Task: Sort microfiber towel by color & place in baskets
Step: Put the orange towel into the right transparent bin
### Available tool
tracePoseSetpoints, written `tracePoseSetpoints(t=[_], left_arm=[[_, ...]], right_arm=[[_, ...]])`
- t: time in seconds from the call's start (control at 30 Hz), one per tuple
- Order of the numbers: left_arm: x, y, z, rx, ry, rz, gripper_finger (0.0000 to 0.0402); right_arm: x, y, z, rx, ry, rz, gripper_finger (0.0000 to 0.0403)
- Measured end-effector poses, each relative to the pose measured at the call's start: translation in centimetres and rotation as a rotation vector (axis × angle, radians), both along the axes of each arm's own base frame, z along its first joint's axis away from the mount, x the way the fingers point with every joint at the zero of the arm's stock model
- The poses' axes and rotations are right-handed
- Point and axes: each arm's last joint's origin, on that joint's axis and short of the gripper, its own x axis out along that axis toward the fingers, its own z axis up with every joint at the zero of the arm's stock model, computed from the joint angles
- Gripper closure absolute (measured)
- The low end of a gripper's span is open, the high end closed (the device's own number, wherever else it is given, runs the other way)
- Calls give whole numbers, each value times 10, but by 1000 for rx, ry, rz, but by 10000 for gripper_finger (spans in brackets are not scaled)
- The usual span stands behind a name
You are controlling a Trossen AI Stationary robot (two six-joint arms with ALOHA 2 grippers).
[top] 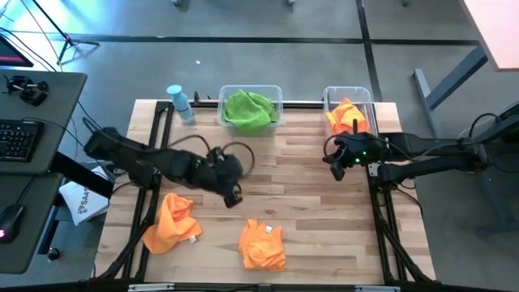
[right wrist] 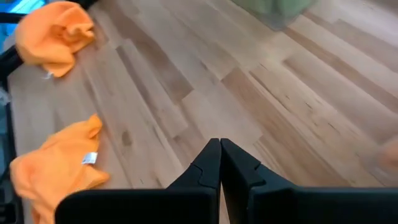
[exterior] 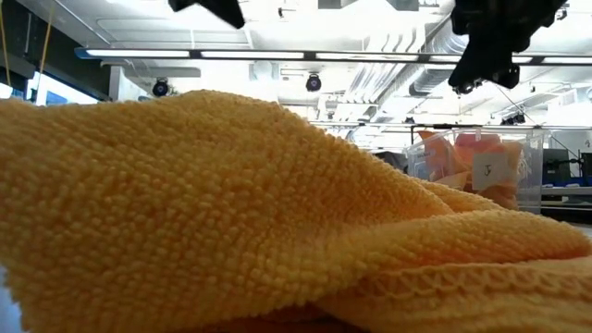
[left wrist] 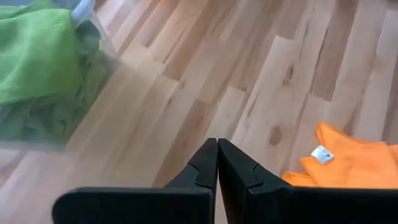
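Two clear plastic rectangular baskets: a wider one (top: pixel 278 93) and a narrower one (top: pixel 328 96). Three orange microfiber towels (top: pixel 171 221) (top: pixel 262 244) (top: pixel 348 115), one green microfiber towel (top: pixel 249 109), one small light-blue bottle (top: pixel 179 102).

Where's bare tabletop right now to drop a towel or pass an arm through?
Free: the wood between the green-towel basket and the two loose orange towels; also the front right corner, right of the nearer towel.

Crowded: the back edge, with both baskets and the blue bottle; the left claw hangs over the middle, the right claw by the orange-towel basket.
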Motion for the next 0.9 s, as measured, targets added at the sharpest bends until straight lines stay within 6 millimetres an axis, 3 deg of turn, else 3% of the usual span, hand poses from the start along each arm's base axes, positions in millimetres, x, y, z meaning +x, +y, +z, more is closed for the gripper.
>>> tracePoseSetpoints(t=[0.13,0.4,0.67,0.9], left_arm=[[20,-17,-5,-41,15,20,401],[49,-29,-43,-229,103,30,391],[68,-41,-69,-456,126,119,311],[83,-52,-113,-598,253,243,269]], right_arm=[[-4,2,3,-29,-15,41,403],[-4,7,2,-27,2,83,403],[-9,10,-3,-24,71,105,403],[-9,10,-3,-30,74,102,403]])
